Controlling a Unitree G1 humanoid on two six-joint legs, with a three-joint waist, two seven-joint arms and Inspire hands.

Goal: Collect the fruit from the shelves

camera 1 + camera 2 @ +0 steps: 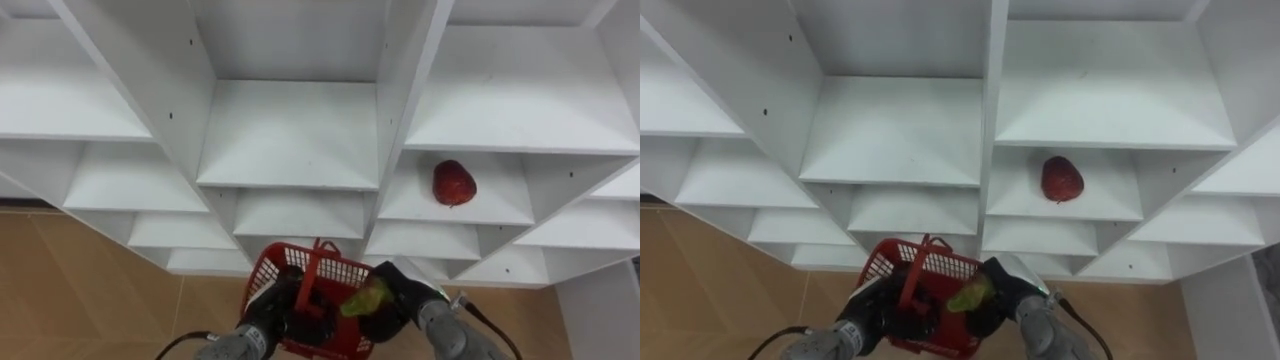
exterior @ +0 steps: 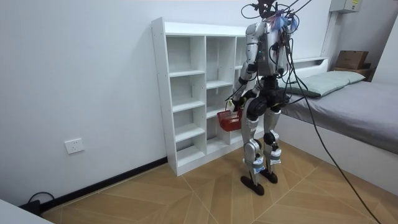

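The white closet [image 1: 290,130] is ahead of my hands. My left hand [image 1: 270,305] grips the red basket [image 1: 275,262]. My right hand [image 1: 402,297], curled round a green fruit [image 1: 365,298], should let go low inside it. A red fruit [image 1: 453,183] waits above.

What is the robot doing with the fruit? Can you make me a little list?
Where the robot stands: facing the tall white shelf unit, with a bed to its right
Left hand: fingers grip the red plastic basket at its left side
Right hand: fingers curled round a yellow-green fruit, at the basket's right rim
Still on a shelf: one round red fruit, in the right column
Nearby shelves: bare
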